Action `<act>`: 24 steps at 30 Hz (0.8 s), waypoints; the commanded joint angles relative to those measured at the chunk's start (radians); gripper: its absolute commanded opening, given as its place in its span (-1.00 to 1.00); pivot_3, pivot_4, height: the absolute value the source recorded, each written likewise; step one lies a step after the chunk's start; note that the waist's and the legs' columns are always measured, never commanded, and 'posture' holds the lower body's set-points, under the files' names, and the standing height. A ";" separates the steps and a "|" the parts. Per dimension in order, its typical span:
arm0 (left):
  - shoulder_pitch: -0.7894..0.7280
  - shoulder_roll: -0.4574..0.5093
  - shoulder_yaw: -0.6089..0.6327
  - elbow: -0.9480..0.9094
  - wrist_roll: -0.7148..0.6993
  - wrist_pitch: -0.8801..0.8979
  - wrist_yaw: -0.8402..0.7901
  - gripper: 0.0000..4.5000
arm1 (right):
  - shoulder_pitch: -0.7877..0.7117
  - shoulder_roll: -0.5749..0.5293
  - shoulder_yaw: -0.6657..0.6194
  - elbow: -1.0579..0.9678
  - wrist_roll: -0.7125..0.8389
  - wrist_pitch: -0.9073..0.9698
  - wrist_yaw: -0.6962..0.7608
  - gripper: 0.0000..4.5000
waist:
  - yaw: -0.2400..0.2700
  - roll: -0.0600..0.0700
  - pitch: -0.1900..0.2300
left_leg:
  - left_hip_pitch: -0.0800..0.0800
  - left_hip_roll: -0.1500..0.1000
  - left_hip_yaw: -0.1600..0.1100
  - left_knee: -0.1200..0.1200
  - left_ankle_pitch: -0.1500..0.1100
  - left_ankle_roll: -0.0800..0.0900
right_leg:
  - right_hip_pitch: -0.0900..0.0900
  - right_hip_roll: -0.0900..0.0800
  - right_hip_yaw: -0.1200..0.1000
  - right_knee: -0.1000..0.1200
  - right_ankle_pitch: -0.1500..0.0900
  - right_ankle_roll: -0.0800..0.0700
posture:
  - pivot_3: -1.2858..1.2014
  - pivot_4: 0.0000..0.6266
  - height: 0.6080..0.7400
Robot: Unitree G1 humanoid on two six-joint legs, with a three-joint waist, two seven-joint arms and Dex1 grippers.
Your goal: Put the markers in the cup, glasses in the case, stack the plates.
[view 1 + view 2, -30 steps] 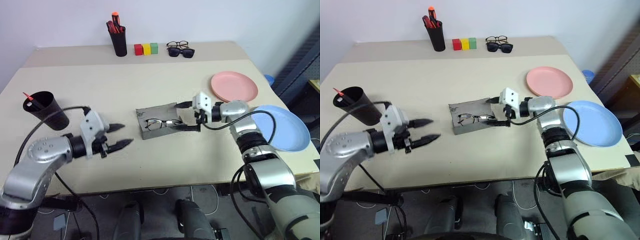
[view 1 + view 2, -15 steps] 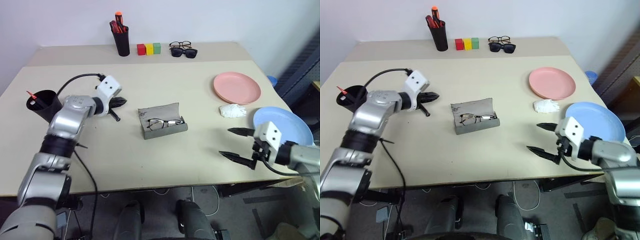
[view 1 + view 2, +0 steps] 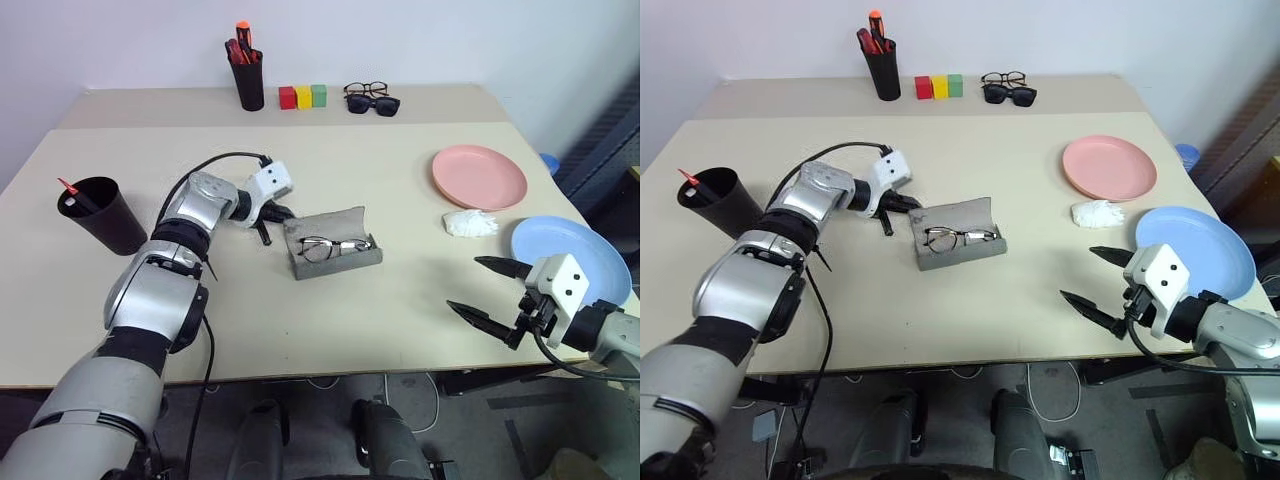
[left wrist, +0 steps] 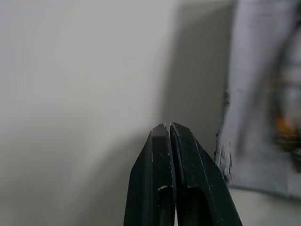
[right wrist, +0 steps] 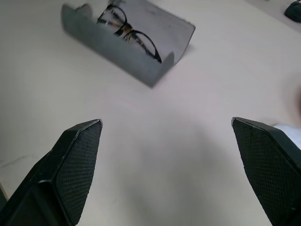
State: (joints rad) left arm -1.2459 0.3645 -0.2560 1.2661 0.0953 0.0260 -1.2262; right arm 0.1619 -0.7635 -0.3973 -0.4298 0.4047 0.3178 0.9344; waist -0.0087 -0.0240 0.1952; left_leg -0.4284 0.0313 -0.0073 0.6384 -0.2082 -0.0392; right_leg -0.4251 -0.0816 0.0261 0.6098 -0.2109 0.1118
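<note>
A: What is the left gripper doing?

B: It is pointing its two black fingers pressed tight together, gripping nothing, with the tips sitting just beside the near end of the grey spectacle case. I cannot tell whether they are touching its raised lid.

A: And the wire-frame glasses?

B: They are lying inside the open case, just beyond that gripper. They are looking thin and fragile, so pushing on the stiff, light lid seems safer than touching the frame.

A: The right gripper?

B: It is hovering wide open and empty over the table edge, well apart from the case. Just beside it the light blue plate is waiting, with a crumpled white tissue and the salmon pink plate farther out. Both plates are looking light, rigid and slick; the rim is probably the place to pinch.
</note>
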 commanded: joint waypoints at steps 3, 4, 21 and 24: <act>-0.016 0.011 0.024 -0.090 -0.038 0.060 -0.293 -0.98 | 0.007 0.003 -0.015 -0.035 0.018 -0.011 -0.025 1.00 | -0.002 0.000 0.000 | 0.000 0.000 0.000 0.000 0.000 0.000 | 0.000 0.000 0.000 0.000 0.000 0.000 | 0.03 -0.52 1.00; 0.004 0.015 0.019 -0.127 -0.042 0.068 -0.333 -0.98 | 0.007 0.004 -0.010 -0.033 0.017 -0.011 -0.028 1.00 | -0.002 0.000 0.000 | 0.000 0.000 0.000 0.000 0.000 0.000 | 0.000 0.000 0.000 0.000 0.000 0.000 | 0.03 -0.52 1.00; 0.269 0.075 0.026 -0.969 -0.249 0.489 -0.285 -0.98 | -0.108 0.066 -0.027 0.235 -0.096 -0.139 -0.221 1.00 | -0.001 0.001 -0.001 | -0.001 0.000 -0.001 0.004 0.000 0.001 | 0.001 0.000 0.000 0.002 0.000 0.000 | 0.03 -0.52 1.00; 0.250 0.014 0.024 -1.062 -0.262 0.574 -0.173 -0.98 | -0.155 0.062 -0.013 0.365 -0.144 -0.141 -0.276 1.00 | 0.000 0.001 -0.001 | -0.001 0.000 -0.001 0.005 -0.001 0.002 | 0.001 0.000 0.000 0.002 0.000 0.000 | 0.03 -0.52 1.00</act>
State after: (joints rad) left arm -0.9703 0.4072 -0.2381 0.2655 -0.1442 0.5633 -1.4546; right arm 0.0289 -0.6875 -0.3963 -0.1059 0.2852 0.1963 0.6904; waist -0.0089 -0.0226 0.1940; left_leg -0.4295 0.0313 -0.0085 0.6439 -0.2090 -0.0375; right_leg -0.4232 -0.0817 0.0264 0.6121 -0.2110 0.1118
